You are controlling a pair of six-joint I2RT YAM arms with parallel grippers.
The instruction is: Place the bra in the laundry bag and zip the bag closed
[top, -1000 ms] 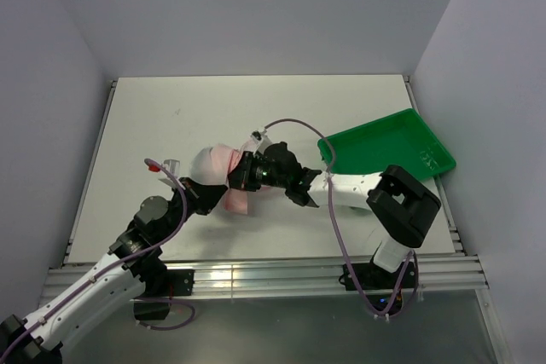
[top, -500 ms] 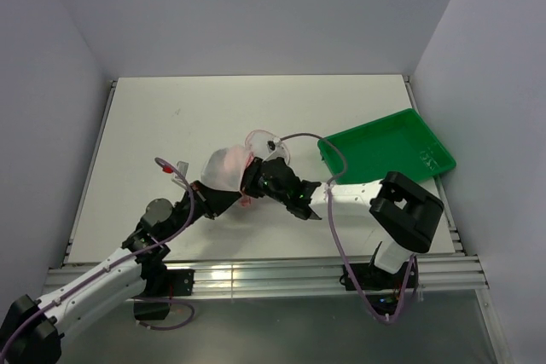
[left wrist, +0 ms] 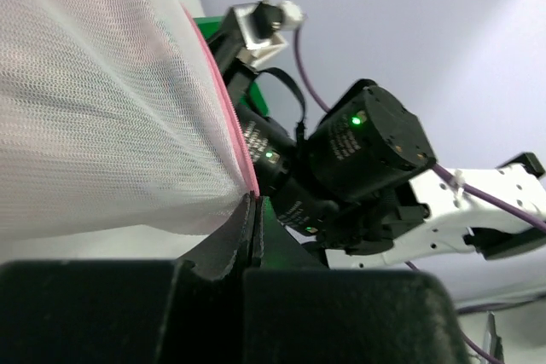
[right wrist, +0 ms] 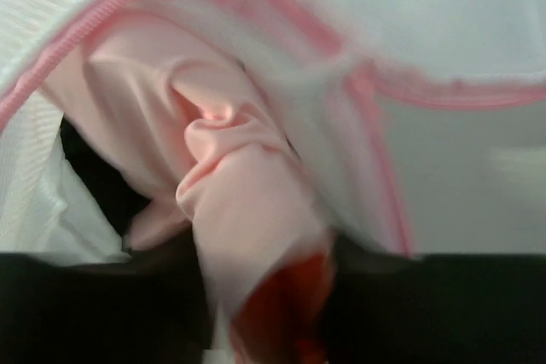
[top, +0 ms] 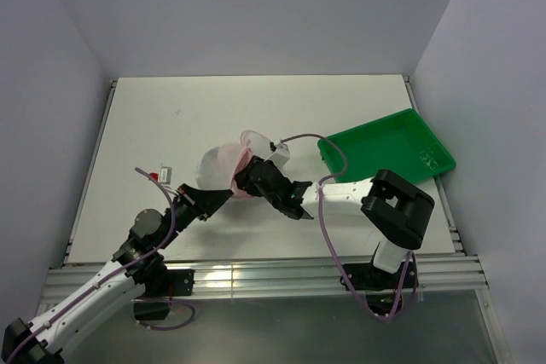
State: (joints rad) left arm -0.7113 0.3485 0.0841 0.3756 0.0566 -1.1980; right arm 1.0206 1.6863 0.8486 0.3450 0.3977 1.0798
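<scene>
Bra (right wrist: 223, 159): pale pink, smooth and slightly glossy, bunched in soft folds at the mouth of the laundry bag (top: 218, 159). Part of it lies inside the mesh. One fold hangs out over the opening toward the right tool (top: 246, 179).

Bag: white see-through mesh of fine weave, domed. Pink zipper rim (left wrist: 224, 108) runs round the gaping mouth. It sits mid-counter, slightly left of centre, tipped toward the right arm.

Left tool (left wrist: 253, 207): fingers pressed together, pinching the mesh right at the pink rim and pulling that wall taut into a cone.

Right tool: nose at the bag's mouth, up against the bra. In its own wrist view the fabric drops between dark shapes at the bottom edge. Blurred; the fingers are partly apart, not gripping.

Right wrist housing (left wrist: 363, 155): black, rounded, two small green lights. White print on it is too blurred to read. It sits just beside the left tool, so the arms are crowded together.

Purple cable (top: 328, 229) loops from the right arm over the counter.

Counter (top: 171, 117): flat matte white, with bare surface behind and to the left of the bag. Grey walls (top: 51, 83) close in on the left, back and right. A metal rail (top: 256, 277) runs along the near edge.

Tray (top: 384, 149): green plastic, rectangular with a raised lip, angled at the right edge of the counter, well apart from the bag. A moulded mark on its floor is too small to read.
</scene>
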